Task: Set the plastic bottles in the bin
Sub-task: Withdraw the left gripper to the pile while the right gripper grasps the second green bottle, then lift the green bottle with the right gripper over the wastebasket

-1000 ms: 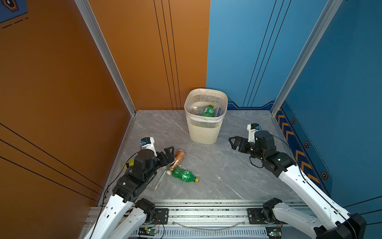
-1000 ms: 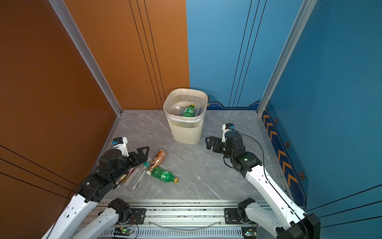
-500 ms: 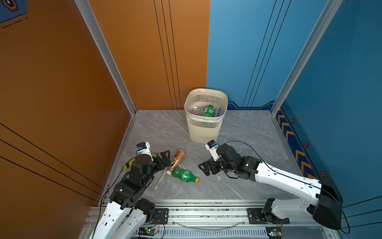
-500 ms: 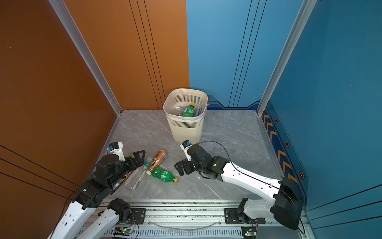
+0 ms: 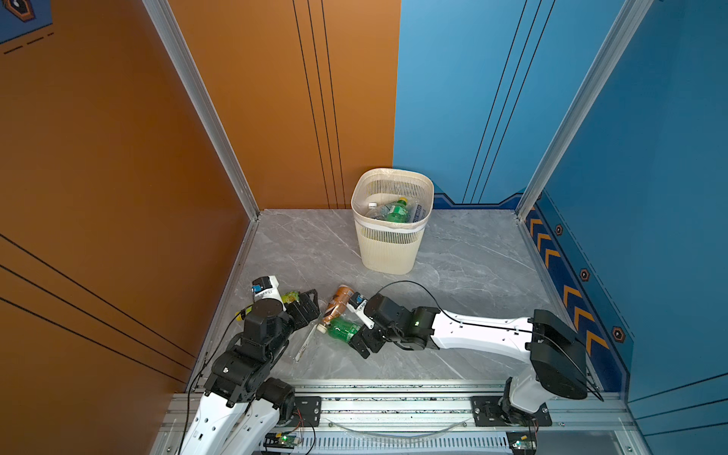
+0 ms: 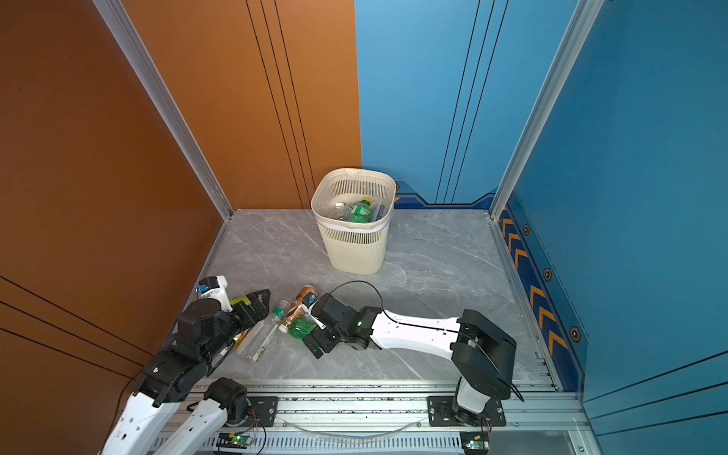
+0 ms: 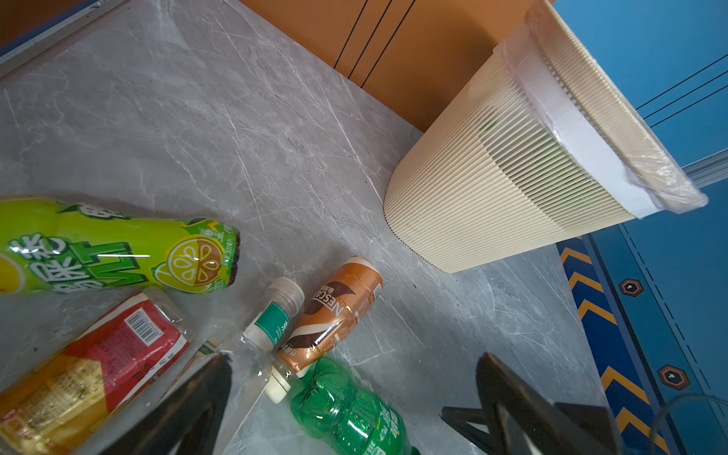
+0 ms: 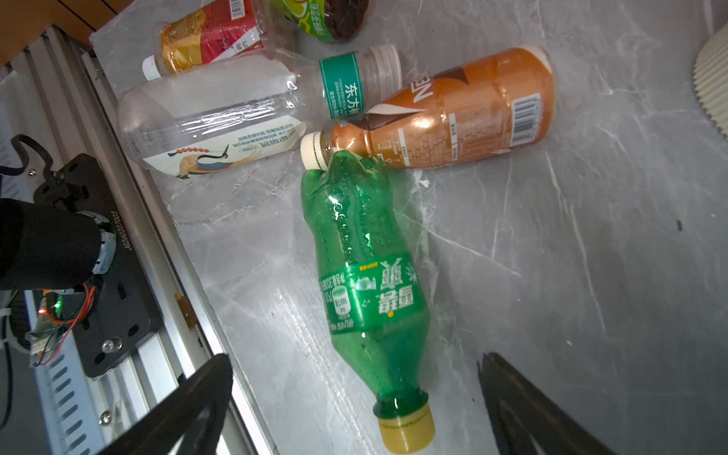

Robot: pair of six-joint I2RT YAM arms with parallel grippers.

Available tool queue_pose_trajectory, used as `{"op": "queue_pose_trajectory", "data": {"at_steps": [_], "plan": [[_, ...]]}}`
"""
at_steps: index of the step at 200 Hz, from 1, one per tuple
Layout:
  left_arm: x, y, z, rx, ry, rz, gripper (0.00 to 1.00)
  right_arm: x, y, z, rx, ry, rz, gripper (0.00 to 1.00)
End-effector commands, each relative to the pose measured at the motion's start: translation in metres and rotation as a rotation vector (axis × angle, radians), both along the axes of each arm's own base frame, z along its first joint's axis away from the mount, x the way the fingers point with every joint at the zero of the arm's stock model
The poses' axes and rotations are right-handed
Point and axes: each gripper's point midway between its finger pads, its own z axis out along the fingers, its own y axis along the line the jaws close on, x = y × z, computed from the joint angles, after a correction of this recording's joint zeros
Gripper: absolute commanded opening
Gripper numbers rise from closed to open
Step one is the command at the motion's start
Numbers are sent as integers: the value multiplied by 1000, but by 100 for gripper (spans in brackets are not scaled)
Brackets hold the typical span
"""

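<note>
Swinging across from beside the bin (image 5: 388, 252), the right gripper (image 8: 354, 360) is now hanging over the green Sprite bottle (image 8: 366, 275) with its jaws spread wide, gripping nothing. The bottle is lying flat on the marble table (image 5: 472, 256), well apart from the bin. Its yellow cap is pointing back between the right fingers and its base is touching the brown Nescafé bottle's (image 8: 453, 114) neck. The left gripper (image 7: 354, 356) is hovering nearby, also agape and empty.

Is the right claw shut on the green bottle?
No: in the right wrist view the right claw stands open, both fingers clear of the green bottle lying between them.
</note>
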Motion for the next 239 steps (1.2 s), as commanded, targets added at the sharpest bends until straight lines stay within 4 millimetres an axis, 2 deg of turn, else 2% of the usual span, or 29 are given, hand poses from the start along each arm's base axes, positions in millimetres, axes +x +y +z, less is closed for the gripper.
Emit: {"op": "queue_pose_trajectory", "data": {"at_steps": [1, 39, 70, 157, 190, 213, 239], "plan": [[-4, 4, -9, 2, 26, 11, 98, 6, 15, -5, -20, -41, 20, 97], [-7, 7, -10, -4, 28, 22, 98, 8, 28, -30, -70, -15, 41, 94], [-10, 10, -12, -8, 31, 30, 98, 8, 34, -43, -108, -11, 56, 90], [-13, 14, -20, -37, 50, 50, 98, 3, 30, -73, -214, -2, 64, 74], [-13, 15, -20, -45, 51, 52, 98, 2, 30, -65, -194, -15, 56, 61], [-13, 15, -23, -48, 58, 57, 98, 1, 29, -48, -159, -30, 51, 54], [-13, 16, -25, -54, 59, 59, 98, -2, 22, -25, -115, -43, 35, 51]]}}
